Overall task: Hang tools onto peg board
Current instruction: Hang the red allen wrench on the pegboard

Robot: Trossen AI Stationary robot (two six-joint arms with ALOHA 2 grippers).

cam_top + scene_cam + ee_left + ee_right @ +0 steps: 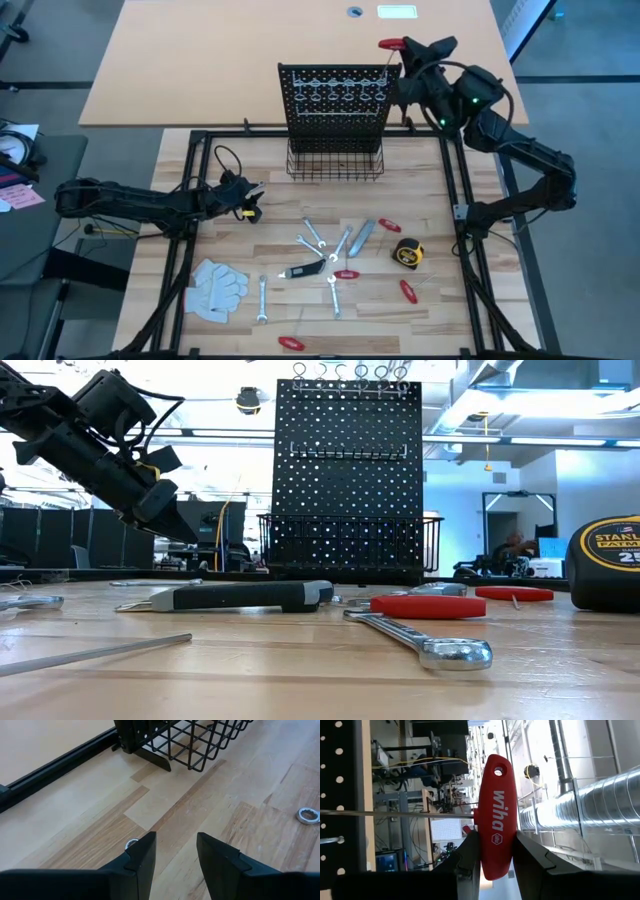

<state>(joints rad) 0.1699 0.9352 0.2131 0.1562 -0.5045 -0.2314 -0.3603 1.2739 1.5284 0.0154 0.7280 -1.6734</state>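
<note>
Pegboard (335, 100) is standing upright at the back of the wooden plank counter (230, 310): black perforated metal, with a wire basket (335, 165) along its base. We're seeing the right hand (400, 50) up beside the board's top corner, clamping a glossy red T-handle tool (494, 815); its thin steel shaft is running toward the board. Only the right wrist view is showing the white lettering and the hole in that handle. The left hand (175, 852) is hovering over the planks near the basket, fingers parted and holding nothing. From above we're looking at silver wrenches (315, 235), small red-handled tools (408, 290), a yellow-black tape measure (406, 254) and white gloves (215, 288) scattered around. The low view is giving us a wrench's shiny ring end (455, 652) right up close.
</note>
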